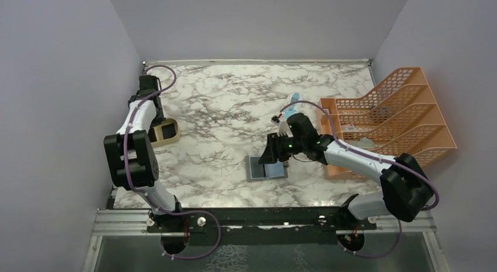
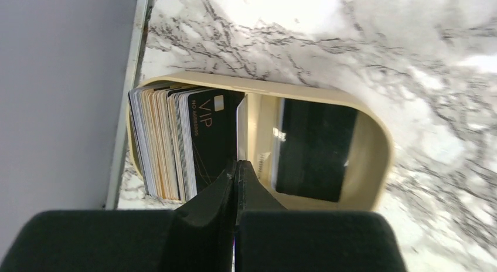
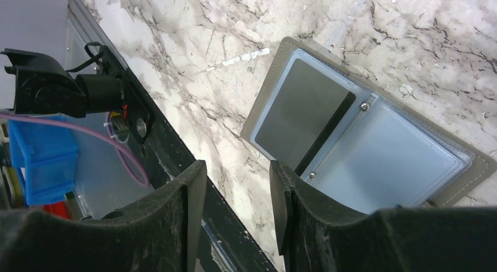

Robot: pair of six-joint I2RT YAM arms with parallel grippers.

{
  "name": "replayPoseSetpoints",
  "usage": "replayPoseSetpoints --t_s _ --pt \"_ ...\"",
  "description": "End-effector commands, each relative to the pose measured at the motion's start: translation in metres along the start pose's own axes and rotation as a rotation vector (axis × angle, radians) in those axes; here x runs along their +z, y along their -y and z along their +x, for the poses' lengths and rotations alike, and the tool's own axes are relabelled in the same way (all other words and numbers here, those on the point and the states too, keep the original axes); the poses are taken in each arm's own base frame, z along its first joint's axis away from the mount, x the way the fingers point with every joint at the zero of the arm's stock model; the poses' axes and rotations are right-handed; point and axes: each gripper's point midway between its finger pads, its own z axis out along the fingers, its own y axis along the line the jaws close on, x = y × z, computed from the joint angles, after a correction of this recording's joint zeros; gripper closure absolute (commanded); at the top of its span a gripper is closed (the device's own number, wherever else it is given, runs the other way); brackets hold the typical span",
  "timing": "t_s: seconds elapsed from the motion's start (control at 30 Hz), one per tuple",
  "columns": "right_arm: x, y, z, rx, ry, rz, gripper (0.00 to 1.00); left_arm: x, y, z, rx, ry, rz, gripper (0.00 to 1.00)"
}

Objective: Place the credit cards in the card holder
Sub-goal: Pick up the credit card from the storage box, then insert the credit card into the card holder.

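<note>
A stack of credit cards (image 2: 170, 146) stands on edge in the left compartment of a tan oval tray (image 2: 375, 143), a black VIP card at its front. My left gripper (image 2: 236, 165) is shut just above the tray's divider, and a thin pale card edge (image 2: 240, 128) runs straight into its closed tips. From above, that gripper (image 1: 157, 130) sits at the tray (image 1: 171, 131). The card holder (image 3: 375, 160) lies open on the marble with a dark grey card (image 3: 296, 114) in its left pocket. My right gripper (image 3: 237, 193) hovers open at its far edge, over the card holder (image 1: 264, 169).
A large orange mesh file rack (image 1: 390, 116) stands at the right edge. A light blue-and-white packet (image 1: 290, 102) lies behind the right arm. The tray's right compartment holds something flat and dark (image 2: 310, 149). Grey walls close in the left, back and right; a metal rail (image 1: 264, 216) runs along the front.
</note>
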Motion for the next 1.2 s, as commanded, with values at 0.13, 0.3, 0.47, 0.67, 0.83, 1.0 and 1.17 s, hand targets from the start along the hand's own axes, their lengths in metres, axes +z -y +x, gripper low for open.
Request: replayPoseSetpoints --t_s 0.13,0.3,0.47,0.67,0.83,1.0,1.17 --pt "-0.009 0.001 -0.008 -0.007 0.037 0.058 0.56 -0.074 0.044 -0.024 -0.135 0.129 0.362 1.0" --pt "-0.016 0.016 -0.014 0.009 0.078 0.164 0.56 -0.112 0.093 -0.02 -0.216 0.147 0.697 1.0" --pt "-0.024 0.035 -0.016 0.02 0.104 0.284 0.56 -0.136 0.121 -0.008 -0.25 0.142 0.903 1.0" --pt "-0.024 0.066 -0.004 0.056 0.085 0.426 0.57 -0.169 0.155 0.011 -0.27 0.119 1.116 1.0" --pt "-0.022 0.081 0.001 0.074 0.062 0.494 0.6 -0.199 0.195 0.047 -0.234 0.067 1.248 1.0" --pt "-0.026 0.099 0.007 0.087 0.039 0.594 0.62 -0.221 0.225 0.087 -0.23 0.015 1.346 1.0" --pt "-0.026 0.105 0.015 0.097 0.026 0.607 0.63 -0.233 0.252 0.129 -0.211 -0.064 1.43 1.0"
